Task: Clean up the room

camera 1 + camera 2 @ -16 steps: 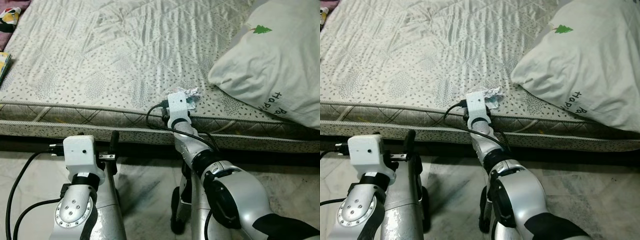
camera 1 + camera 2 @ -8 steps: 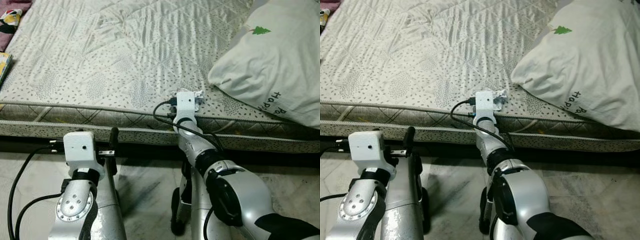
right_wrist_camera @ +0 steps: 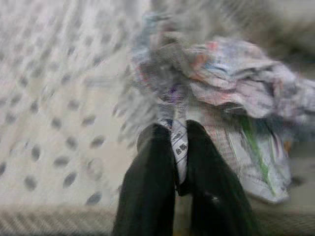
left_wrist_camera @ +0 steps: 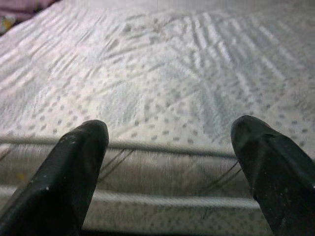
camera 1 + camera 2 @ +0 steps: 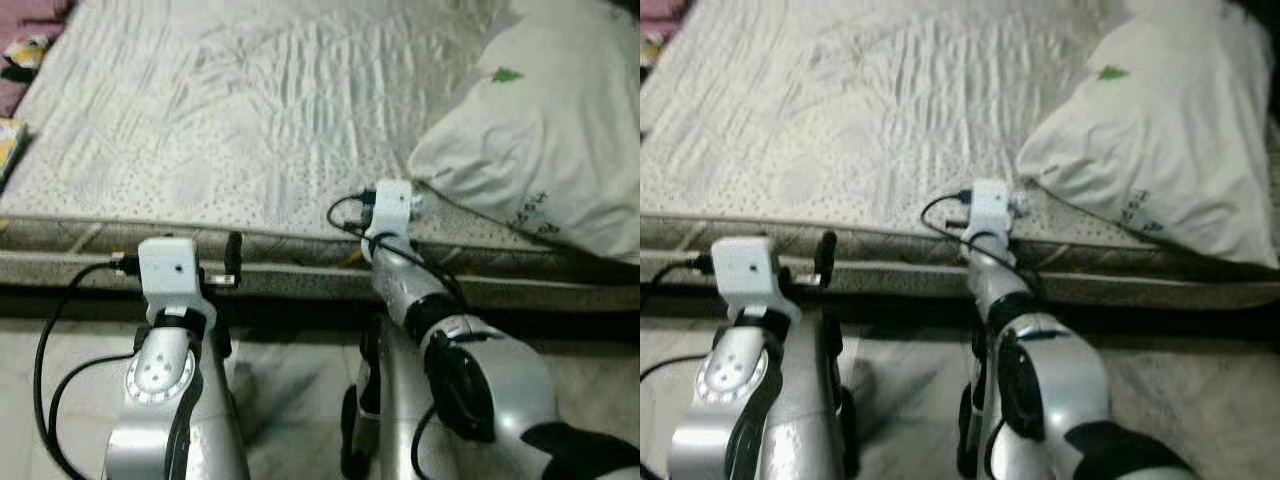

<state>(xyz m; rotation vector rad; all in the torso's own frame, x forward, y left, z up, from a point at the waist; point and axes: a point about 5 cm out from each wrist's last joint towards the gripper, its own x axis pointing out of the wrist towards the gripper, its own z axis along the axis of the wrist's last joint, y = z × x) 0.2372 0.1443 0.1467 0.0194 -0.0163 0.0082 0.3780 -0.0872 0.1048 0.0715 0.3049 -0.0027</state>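
While blur softens every view, the main facts read clearly.
Right gripper (image 3: 178,147): 2 fingers pinched onto an edge of the crumpled paper (image 3: 231,98).
Paper location: at the fingertips, on the mattress (image 5: 230,120) edge, just beside the pillow (image 5: 540,160).
Handling: likely light, soft, tearable; grip a thick fold, not 1 thin flap.
Left gripper (image 4: 170,142): spread wide, empty, facing the mattress side.
Surface: quilted, dotted fabric; pale floor (image 5: 290,370) beneath both arms.

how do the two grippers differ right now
The left gripper has its jaws wide apart and holds nothing, facing the mattress edge. The right gripper has its jaws pinched on a crumpled paper lying on the mattress near the pillow. Both have two long black fingers.
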